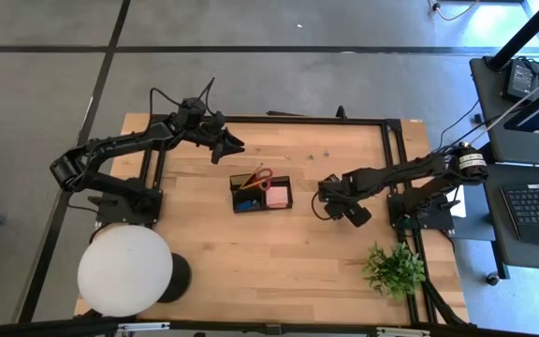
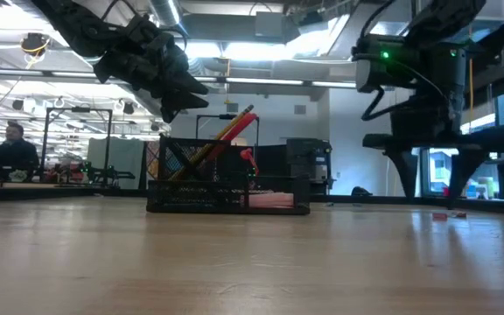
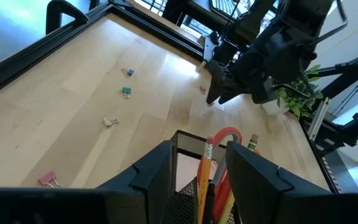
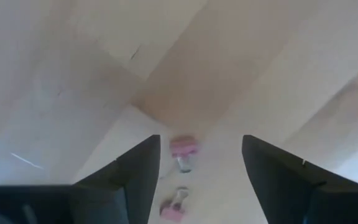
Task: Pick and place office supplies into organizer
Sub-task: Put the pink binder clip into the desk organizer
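Note:
The black organizer stands mid-table and holds red-handled scissors, yellowish pencils and a pink note block. My left gripper hangs open above and just behind the organizer's far left, with nothing between its fingers. My right gripper points down, open, low over the table to the right of the organizer. A small pink binder clip lies on the wood between its fingers, untouched. A second pink clip lies beside the first.
Small clips lie loose on the far part of the table: blue, teal, yellow and pink. A large white round lamp stands at the near left corner and a green plant at the near right.

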